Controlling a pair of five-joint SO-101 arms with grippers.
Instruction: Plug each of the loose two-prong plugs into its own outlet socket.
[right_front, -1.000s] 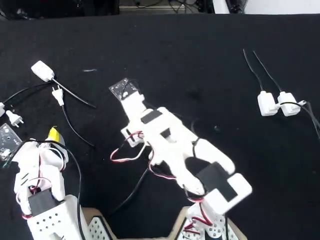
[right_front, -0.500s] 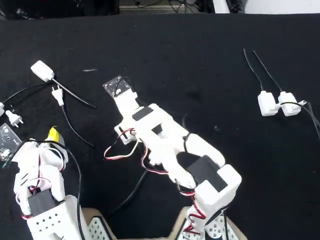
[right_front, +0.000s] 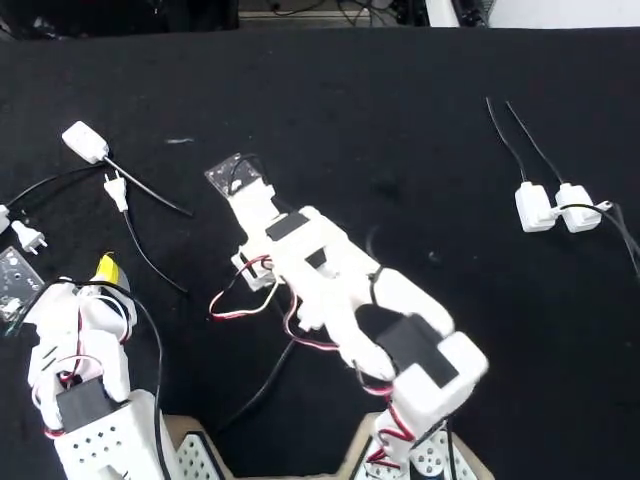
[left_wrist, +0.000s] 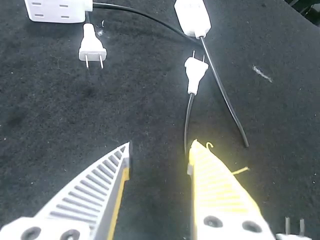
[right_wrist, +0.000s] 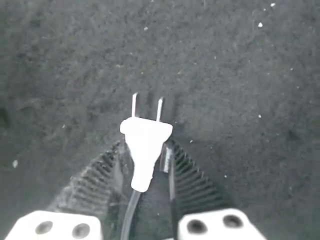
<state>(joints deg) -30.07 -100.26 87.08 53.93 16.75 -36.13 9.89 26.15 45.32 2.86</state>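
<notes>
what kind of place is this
Probably a robotics lab bench: white robot arms on a black-covered table, with loose plugs and outlet sockets laid out for practice.

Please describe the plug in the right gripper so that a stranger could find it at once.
On the black table, find the long white arm stretched across the middle; at its tip is the right gripper. Between its fingers sits a white two-prong plug, prongs pointing away. Unlike the plugs lying loose near the left gripper, it is held.
</notes>
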